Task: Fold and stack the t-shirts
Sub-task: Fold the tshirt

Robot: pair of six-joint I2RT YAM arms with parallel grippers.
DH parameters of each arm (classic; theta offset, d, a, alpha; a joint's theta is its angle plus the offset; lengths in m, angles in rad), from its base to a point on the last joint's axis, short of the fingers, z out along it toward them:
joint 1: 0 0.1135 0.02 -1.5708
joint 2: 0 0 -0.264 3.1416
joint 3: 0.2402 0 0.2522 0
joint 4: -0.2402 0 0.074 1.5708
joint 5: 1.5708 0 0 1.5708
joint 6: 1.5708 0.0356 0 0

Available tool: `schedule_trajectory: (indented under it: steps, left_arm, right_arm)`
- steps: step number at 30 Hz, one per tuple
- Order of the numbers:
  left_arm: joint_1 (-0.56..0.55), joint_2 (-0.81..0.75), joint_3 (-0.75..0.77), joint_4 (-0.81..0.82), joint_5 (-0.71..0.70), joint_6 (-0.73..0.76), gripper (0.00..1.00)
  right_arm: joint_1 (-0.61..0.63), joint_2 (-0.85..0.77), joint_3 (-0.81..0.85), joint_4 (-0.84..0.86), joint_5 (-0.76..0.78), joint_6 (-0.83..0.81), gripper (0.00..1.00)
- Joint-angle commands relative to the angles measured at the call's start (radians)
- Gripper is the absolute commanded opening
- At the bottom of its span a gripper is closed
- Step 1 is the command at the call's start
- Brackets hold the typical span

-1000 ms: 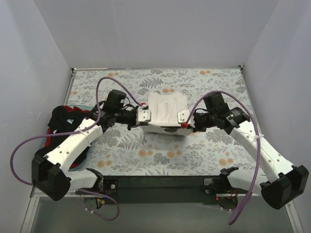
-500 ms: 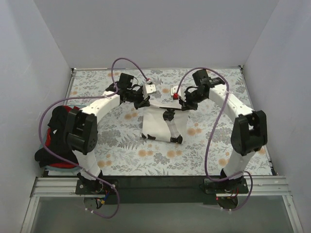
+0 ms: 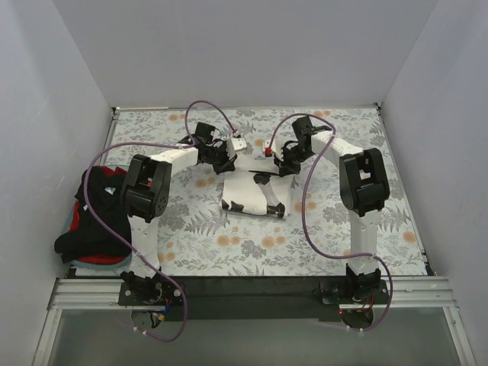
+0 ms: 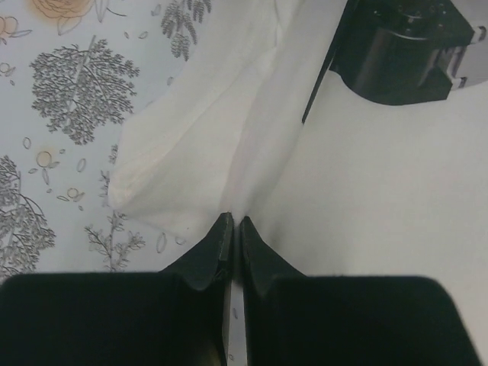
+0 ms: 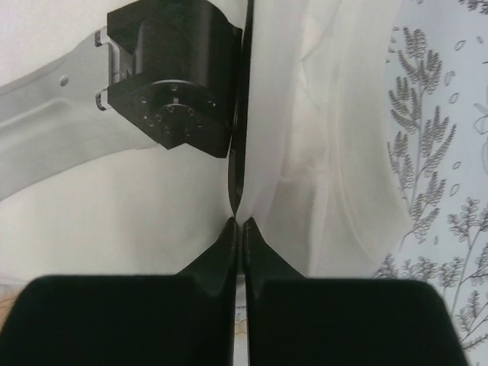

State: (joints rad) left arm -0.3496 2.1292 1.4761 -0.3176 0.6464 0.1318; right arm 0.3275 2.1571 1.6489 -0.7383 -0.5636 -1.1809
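The off-white t-shirt [image 3: 250,192] lies partly folded mid-table, its far edge lifted. My left gripper [image 3: 231,158] and right gripper [image 3: 274,162] are both shut on that far edge, close together. In the left wrist view the closed left gripper [image 4: 235,222] pinches the off-white t-shirt [image 4: 206,137], with the right gripper's body [image 4: 412,46] opposite. In the right wrist view the closed right gripper [image 5: 240,223] pinches the off-white t-shirt [image 5: 328,152], facing the left gripper's body [image 5: 171,84]. A heap of black [image 3: 95,229], red [image 3: 99,258] and teal [image 3: 70,223] t-shirts lies at the left edge.
The floral table cloth [image 3: 343,221] covers the table. Grey walls close in the back and both sides. Purple cables loop above both arms. The arm bases and a black rail [image 3: 252,290] run along the near edge.
Both grippers have carried the shirt's edge from the near side to the far side. In the last half second the shirt has sunk and bunched shorter, and the arms have folded in.
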Motion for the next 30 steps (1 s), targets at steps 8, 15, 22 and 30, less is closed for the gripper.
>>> schedule_trajectory:
  steps: [8,15,22,30]
  left_arm:
    - [-0.046,-0.395,-0.348,-0.130,0.130,-0.052,0.01]
    - [-0.084,-0.401,-0.284,-0.138,0.197,-0.071,0.38]
    - [-0.178,-0.290,-0.252,0.029,0.157,-0.078,0.38]
    - [-0.215,-0.183,-0.203,0.103,0.147,-0.075,0.37]
  right_arm:
    - [0.042,-0.360,-0.420,0.014,-0.097,0.078,0.13]
    - [-0.017,-0.435,-0.384,0.010,-0.275,0.395,0.59]
    - [-0.093,-0.234,-0.158,0.020,-0.469,0.658,0.22]
    - [-0.096,-0.122,-0.073,0.086,-0.533,0.788,0.12]
